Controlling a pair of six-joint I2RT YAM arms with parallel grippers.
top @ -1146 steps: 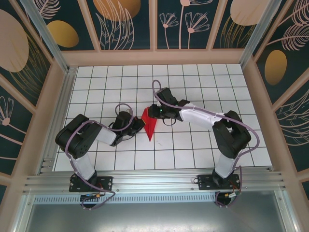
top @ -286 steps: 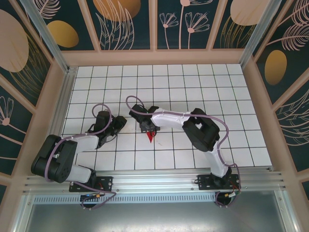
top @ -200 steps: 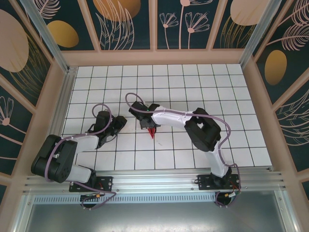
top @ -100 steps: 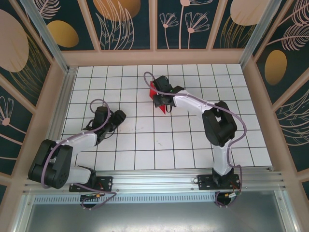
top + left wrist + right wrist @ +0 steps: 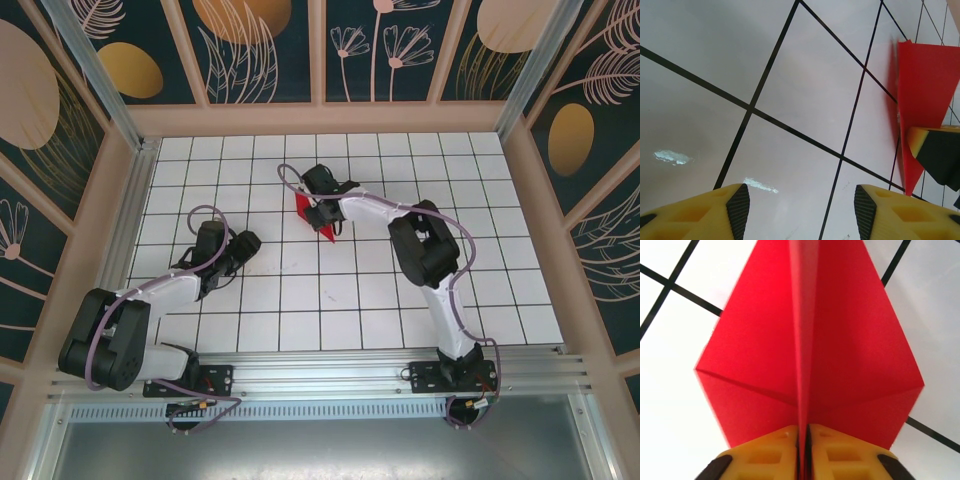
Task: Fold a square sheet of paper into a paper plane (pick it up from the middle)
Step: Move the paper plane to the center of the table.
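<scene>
My right hand, pinching the keel of the paper plane, holds it low over the tiled table; my left hand now gapes empty, so folding seems finished.

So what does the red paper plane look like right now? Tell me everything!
The paper plane is thin, bright red paper, folded into a dart with two flat wings, slanted creases, a raised middle fold and a sharp tip. The right gripper pinches the middle fold between its yellow fingers. It sits low over the white tiled table; whether it rests there, I can't tell.
</scene>
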